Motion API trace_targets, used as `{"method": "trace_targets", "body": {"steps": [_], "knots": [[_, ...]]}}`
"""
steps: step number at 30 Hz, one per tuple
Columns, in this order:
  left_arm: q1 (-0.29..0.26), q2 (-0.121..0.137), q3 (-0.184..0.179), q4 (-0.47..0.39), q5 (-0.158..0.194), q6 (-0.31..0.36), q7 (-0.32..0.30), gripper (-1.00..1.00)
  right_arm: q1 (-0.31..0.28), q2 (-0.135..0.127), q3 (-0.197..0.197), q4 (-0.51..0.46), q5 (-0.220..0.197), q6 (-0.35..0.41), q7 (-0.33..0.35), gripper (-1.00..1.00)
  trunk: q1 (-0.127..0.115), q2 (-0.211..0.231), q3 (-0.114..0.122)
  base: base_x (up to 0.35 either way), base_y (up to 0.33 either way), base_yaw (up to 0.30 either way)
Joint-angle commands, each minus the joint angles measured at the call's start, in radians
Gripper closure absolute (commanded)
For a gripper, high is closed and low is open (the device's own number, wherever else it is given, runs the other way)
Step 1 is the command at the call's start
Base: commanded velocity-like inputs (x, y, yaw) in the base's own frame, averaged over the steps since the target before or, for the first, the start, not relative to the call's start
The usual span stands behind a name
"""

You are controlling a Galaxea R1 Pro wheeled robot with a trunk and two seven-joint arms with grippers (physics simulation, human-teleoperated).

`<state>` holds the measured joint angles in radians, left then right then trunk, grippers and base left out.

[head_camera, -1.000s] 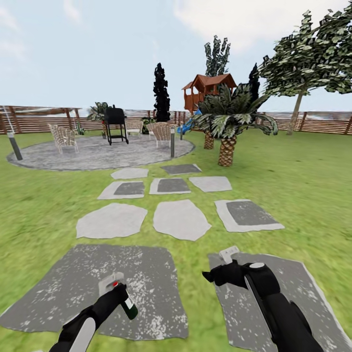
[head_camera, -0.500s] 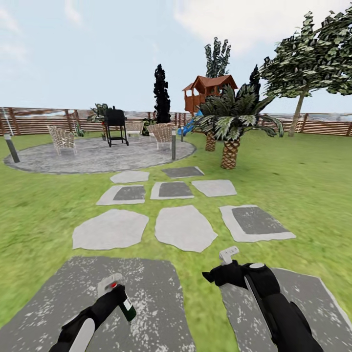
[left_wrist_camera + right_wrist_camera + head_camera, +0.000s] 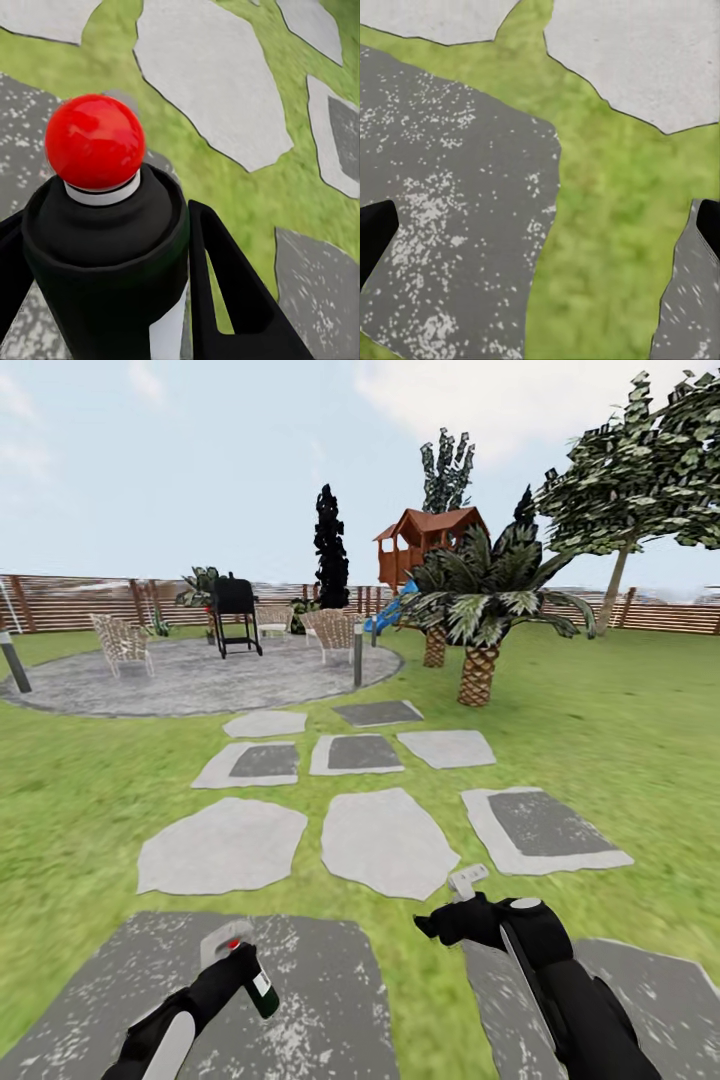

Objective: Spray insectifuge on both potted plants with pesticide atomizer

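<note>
— How are the arms held?

— Both reach forward low over the paving. The left gripper [image 3: 235,965] is closed around the pesticide atomizer [image 3: 250,972]; in the head view the bottle tilts, its red ball-shaped top uppermost and its dark green base pointing down and to the right. In the left wrist view the red tip [image 3: 94,141] sits on top of the dark body, with a black finger [image 3: 225,277] pressed against the side. The right gripper [image 3: 440,922] holds nothing; in the right wrist view its two black fingertips [image 3: 375,232] stand at opposite edges, wide apart, with paving and grass between them.

— What is cut off or hard to read?

— Both arms run out of the bottom of the head view. The bottle's white label shows as a sliver. The plants by the far fence are too small to identify.

— And the setting?

— The garden: a green lawn [image 3: 620,730] under a pale sky, ringed by a wooden fence [image 3: 70,605]. Speckled grey paving slabs [image 3: 320,1000] lie under the arms, with lighter stepping stones [image 3: 385,842] beyond, leading to a round gravel patio [image 3: 200,675] with a black grill [image 3: 236,612] and wicker chairs [image 3: 124,644]. A palm [image 3: 482,610] stands to the right, a red playhouse [image 3: 428,540] behind it, a grey bollard lamp [image 3: 357,652] at the patio's edge.
</note>
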<state>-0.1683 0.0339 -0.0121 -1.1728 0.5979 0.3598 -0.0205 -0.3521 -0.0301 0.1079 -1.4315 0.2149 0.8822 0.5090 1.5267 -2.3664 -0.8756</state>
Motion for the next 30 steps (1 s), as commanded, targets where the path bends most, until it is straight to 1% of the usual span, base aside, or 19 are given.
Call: {"method": "trace_targets", "body": {"steps": [1,30], "knots": [[0.000,0.000,-0.001,-0.001,0.006,0.004,0.000,1.00,-0.001,-0.001,0.001,-0.001,0.011,0.003,0.008,-1.00,0.000,0.000,-0.001,0.337,0.110,0.000],[0.000,-0.004,-0.005,-0.001,0.008,0.005,-0.002,1.00,-0.001,-0.001,0.001,-0.001,0.011,0.003,0.008,-1.00,0.000,0.000,-0.001,0.337,0.108,0.000]]}}
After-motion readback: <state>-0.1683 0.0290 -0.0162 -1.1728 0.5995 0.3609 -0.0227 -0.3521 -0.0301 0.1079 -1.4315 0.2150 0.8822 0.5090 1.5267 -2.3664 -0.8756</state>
